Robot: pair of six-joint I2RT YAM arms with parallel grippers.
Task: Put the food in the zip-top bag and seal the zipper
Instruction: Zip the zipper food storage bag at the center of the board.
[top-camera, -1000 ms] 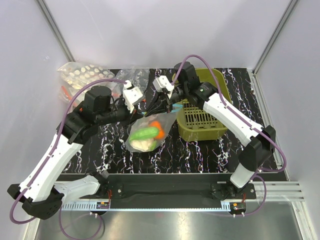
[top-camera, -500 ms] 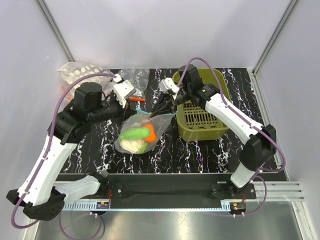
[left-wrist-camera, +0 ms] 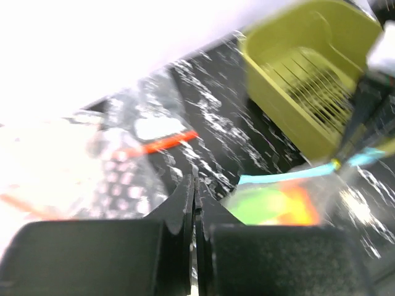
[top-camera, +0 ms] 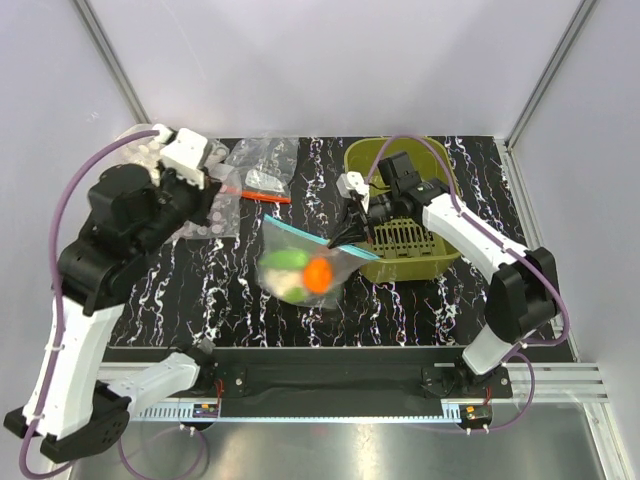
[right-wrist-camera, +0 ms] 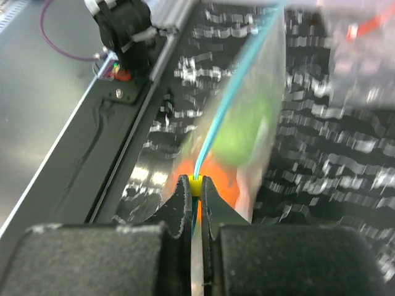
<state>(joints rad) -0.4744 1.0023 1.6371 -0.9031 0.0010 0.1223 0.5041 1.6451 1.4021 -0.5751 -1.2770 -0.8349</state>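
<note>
Just past the arm bases, mid-desk, the food (top-camera: 318, 272) sits inside the zip-top bag (top-camera: 340, 262), with orange and green pieces showing through. The right pincer (right-wrist-camera: 196, 185) is clamped on the yellow tab (right-wrist-camera: 195, 182) partway along the zipper (top-camera: 300, 232). The teal strip reads as one line, but the seal isn't near done yet. The left pincer (left-wrist-camera: 194, 185) is pinched together on nothing, off left. The desk (top-camera: 400, 300) is black marble-print. Behind are an olive basket (top-camera: 430, 145), a red-strip bag (top-camera: 262, 160), a bag of white pieces (left-wrist-camera: 120, 176) and white walls (top-camera: 300, 70).

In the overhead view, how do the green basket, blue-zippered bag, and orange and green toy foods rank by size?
Largest: the green basket
Next: the zip-top bag
Smallest: the orange piece and green piece, blurred and about alike, so unranked.
</note>
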